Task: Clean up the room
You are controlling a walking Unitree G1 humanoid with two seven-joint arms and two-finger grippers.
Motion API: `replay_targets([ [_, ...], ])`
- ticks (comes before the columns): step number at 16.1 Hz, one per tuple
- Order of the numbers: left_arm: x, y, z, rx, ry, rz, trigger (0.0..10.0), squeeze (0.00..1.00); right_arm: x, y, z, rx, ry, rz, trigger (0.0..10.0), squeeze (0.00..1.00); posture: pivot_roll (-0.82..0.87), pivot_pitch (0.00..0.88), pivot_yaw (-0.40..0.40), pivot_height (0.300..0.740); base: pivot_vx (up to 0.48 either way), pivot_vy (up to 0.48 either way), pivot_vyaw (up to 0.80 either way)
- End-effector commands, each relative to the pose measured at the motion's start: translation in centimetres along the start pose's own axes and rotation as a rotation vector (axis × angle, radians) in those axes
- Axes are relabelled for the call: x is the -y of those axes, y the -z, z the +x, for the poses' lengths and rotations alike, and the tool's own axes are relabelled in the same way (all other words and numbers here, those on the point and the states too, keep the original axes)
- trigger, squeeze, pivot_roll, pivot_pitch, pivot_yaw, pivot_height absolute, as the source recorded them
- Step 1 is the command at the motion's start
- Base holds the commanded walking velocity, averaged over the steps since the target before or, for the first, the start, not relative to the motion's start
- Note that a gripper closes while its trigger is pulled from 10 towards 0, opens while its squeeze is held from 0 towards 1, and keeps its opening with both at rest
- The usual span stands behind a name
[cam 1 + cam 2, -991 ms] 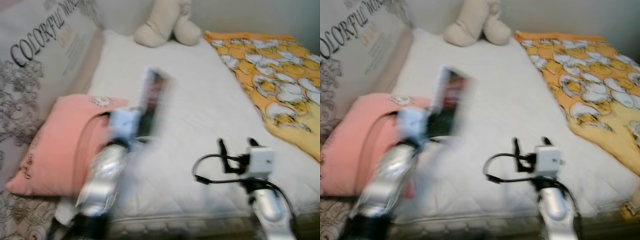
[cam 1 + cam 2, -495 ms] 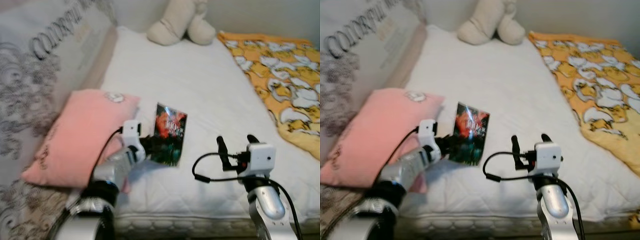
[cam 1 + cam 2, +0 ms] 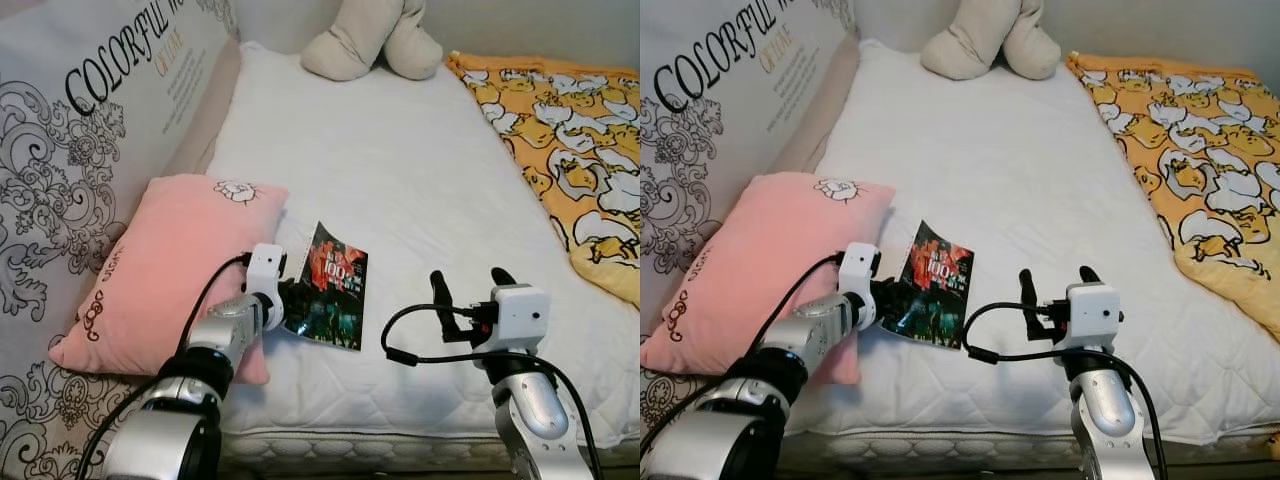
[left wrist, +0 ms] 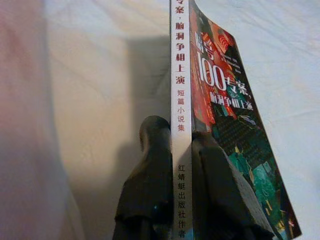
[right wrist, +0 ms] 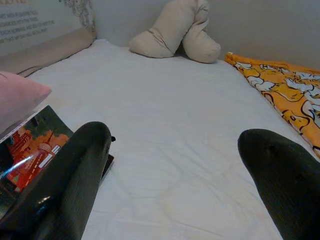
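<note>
— Where's the dark glossy paperback book (image 3: 331,288)?
— On the white quilted bed (image 3: 400,170), right of the pink pillow (image 3: 165,265), pinched by the left tool (image 3: 290,300).
— The right tool (image 3: 468,288)?
— Spread, hovering nearer.

The left gripper (image 4: 181,150) is clamped on a book (image 4: 220,115), its two black fingers (image 4: 150,170) pinching the white spine printed with Chinese characters. The dark cover, red and teal with a large "100", tilts toward the white bed (image 4: 280,50); a pink blur edges the far side
</note>
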State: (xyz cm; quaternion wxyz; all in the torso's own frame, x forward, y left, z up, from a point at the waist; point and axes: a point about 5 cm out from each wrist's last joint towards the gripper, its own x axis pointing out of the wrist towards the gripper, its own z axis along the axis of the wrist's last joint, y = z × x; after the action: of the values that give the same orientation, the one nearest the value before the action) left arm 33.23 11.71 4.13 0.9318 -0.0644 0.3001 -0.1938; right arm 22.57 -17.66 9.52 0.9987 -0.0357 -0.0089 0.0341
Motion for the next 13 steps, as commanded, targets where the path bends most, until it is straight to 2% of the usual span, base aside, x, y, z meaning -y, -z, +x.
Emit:
replay_targets([
  [1,-0.5,-1.9,-0.1,0.058,-0.036,0.018,10.0,1.00,0.1,0.0,0.2,-0.005,-0.006,-0.002,10.0,0.00,-0.04,0.032,-0.058,0.728,0.000,0.000,0.00],
  [2,-0.6,-2.1,-0.1,0.061,-0.045,0.021,10.0,1.00,0.1,-0.1,0.2,-0.005,-0.006,-0.003,10.0,0.00,-0.03,0.032,-0.058,0.728,0.000,0.000,0.00],
  [4,-1.6,-2.5,-0.6,0.061,-0.133,0.004,10.0,1.00,0.3,0.0,0.2,-0.007,-0.008,-0.007,10.0,0.00,-0.03,0.028,-0.057,0.728,0.000,0.000,0.00],
  [10,-1.5,-2.8,-1.5,0.052,-0.159,0.006,10.0,1.00,0.3,0.3,0.2,-0.019,-0.009,-0.008,10.0,0.00,-0.02,0.018,-0.057,0.728,0.000,0.000,0.00],
  [11,-1.0,-2.9,-1.8,0.060,-0.151,0.009,10.0,1.00,0.3,0.3,0.2,-0.019,-0.011,-0.008,10.0,0.00,-0.01,0.016,-0.058,0.728,0.000,0.000,0.00],
  [13,3.9,-3.9,-4.6,0.197,-0.044,0.063,10.0,1.00,0.5,0.2,0.5,-0.014,-0.007,-0.002,10.0,0.00,0.02,0.001,-0.071,0.728,0.000,0.000,0.00],
])
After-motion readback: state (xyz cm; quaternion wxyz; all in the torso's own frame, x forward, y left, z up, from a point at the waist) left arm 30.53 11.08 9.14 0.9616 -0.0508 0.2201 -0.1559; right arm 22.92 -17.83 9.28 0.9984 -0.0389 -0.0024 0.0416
